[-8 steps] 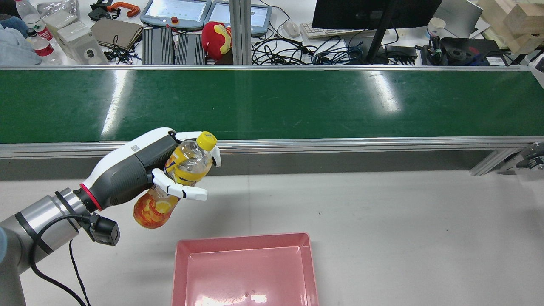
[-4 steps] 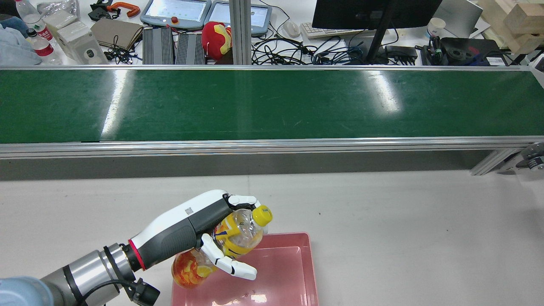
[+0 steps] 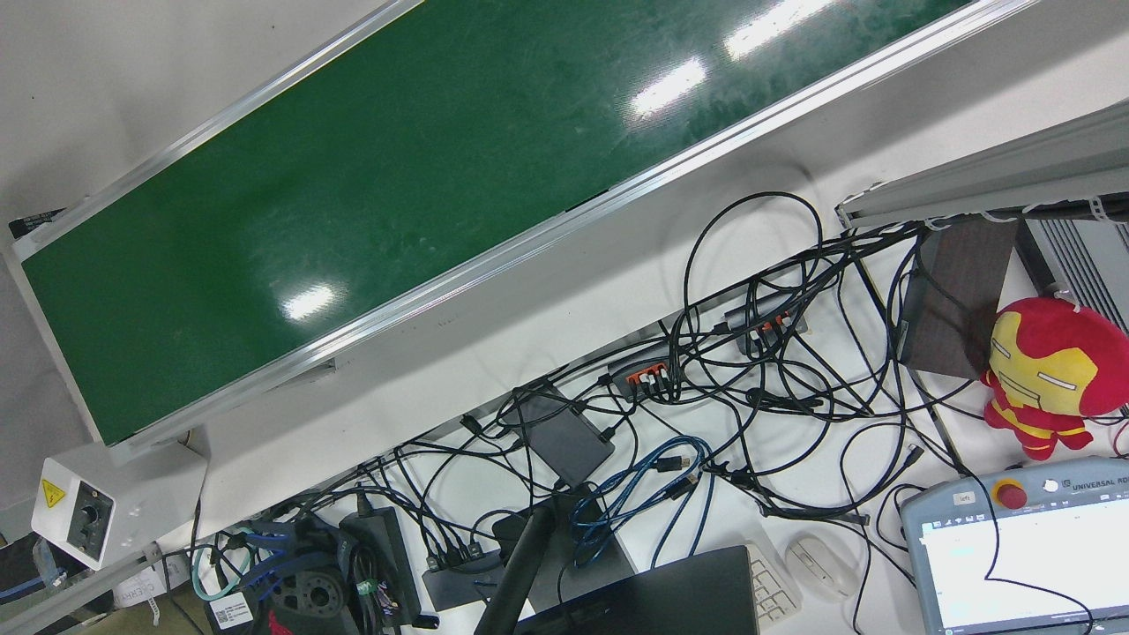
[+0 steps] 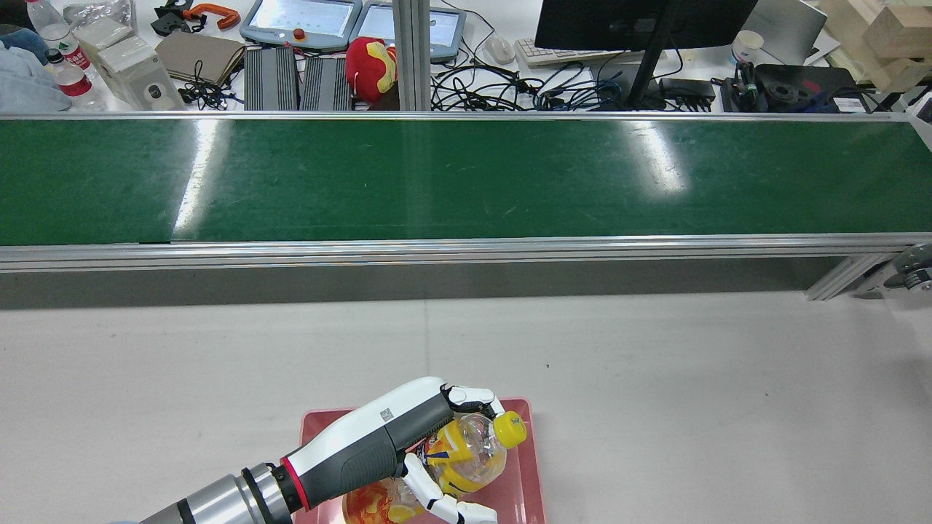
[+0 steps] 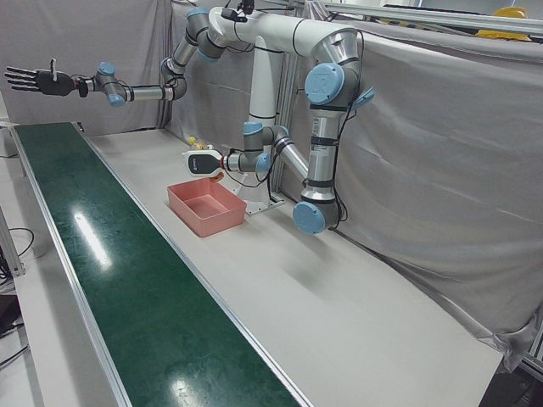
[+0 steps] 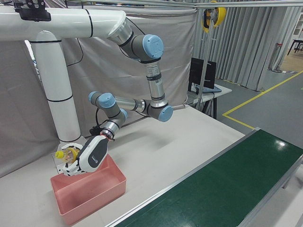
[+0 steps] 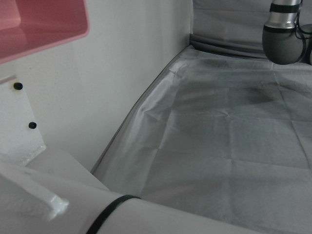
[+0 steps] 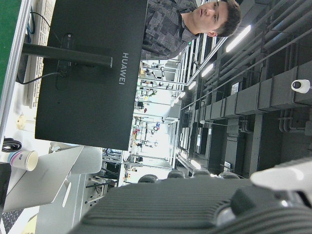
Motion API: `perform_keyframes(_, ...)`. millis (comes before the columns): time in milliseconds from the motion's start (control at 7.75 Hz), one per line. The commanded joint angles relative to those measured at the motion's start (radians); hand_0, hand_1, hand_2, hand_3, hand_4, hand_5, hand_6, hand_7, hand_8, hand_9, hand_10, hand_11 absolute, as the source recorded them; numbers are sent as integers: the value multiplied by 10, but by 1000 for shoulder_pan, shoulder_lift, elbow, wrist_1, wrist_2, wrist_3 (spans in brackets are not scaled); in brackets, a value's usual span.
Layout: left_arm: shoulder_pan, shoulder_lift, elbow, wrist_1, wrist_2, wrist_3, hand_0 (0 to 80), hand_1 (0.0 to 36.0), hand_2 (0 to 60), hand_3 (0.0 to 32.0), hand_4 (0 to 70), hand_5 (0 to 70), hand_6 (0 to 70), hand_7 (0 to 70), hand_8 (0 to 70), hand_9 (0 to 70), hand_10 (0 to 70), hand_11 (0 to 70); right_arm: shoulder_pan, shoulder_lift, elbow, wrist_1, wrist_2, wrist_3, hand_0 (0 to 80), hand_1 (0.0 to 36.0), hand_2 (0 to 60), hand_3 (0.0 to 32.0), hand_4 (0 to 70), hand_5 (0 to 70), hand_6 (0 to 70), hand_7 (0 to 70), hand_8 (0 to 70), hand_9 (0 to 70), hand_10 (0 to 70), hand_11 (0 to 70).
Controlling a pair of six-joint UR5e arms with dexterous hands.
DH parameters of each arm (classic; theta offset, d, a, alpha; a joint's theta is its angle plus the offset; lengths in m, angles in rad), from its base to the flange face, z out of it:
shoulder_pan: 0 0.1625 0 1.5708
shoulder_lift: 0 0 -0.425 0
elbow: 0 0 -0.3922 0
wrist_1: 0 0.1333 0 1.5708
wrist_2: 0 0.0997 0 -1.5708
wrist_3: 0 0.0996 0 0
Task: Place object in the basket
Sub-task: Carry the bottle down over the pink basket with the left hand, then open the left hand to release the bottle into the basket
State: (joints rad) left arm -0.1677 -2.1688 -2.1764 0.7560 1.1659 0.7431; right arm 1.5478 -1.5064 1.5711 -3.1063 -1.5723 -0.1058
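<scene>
Pink plastic is now sitting directly beneath the load: the basket is lying on the pale worktop at about 6 o'clock in the rear view, and the left hand's fingers are hanging over its right half, grasping the bottle. Half a second ago the hand was only crossing the basket's upper-left corner, and a second ago it was well apart from it, up near the green conveyor belt at roughly 10 o'clock. So the carry is all but finishing, and what is remaining is probably a short lowering and an opening of the fingers.

The bottle is lying tilted in the grasp, its yellow cap pointing toward 2 o'clock and its orange base toward 7 o'clock, just inside the basket's outline. The right-front view is showing it held above the basket's floor, not touching.

The right hand is idling high and well apart, fingers spread and holding nothing.
</scene>
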Motion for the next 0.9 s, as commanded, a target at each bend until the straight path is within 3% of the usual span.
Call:
perform_keyframes(0, 2, -2, 70, 5, -2, 2, 466, 42, 100, 0, 297, 700, 326, 421, 473, 625, 583, 700, 0, 0, 0, 0, 0, 0, 0, 0, 0, 0, 0, 0, 0, 0, 0, 0, 0, 0)
perform_keyframes(129, -9, 3, 88, 8, -6, 4, 475, 34, 0, 0, 249, 700, 208, 304, 368, 493, 460, 648, 0, 0, 1, 0, 0, 0, 0, 0, 0, 0, 0, 0, 0, 0, 0, 0, 0, 0)
perform_keyframes(258, -12, 4, 89, 9, -6, 6, 469, 35, 0, 0, 185, 588, 120, 204, 266, 374, 363, 515, 0, 0, 1, 0, 0, 0, 0, 0, 0, 0, 0, 0, 0, 0, 0, 0, 0, 0)
perform_keyframes(387, -12, 6, 87, 19, -6, 6, 461, 13, 0, 0, 125, 444, 64, 131, 184, 262, 287, 418, 0, 0, 1, 0, 0, 0, 0, 0, 0, 0, 0, 0, 0, 0, 0, 0, 0, 0)
perform_keyframes(774, -19, 46, 76, 16, -6, -2, 399, 0, 0, 0, 43, 344, 1, 38, 106, 146, 181, 264, 0, 0, 3, 0, 0, 0, 0, 0, 0, 0, 0, 0, 0, 0, 0, 0, 0, 0)
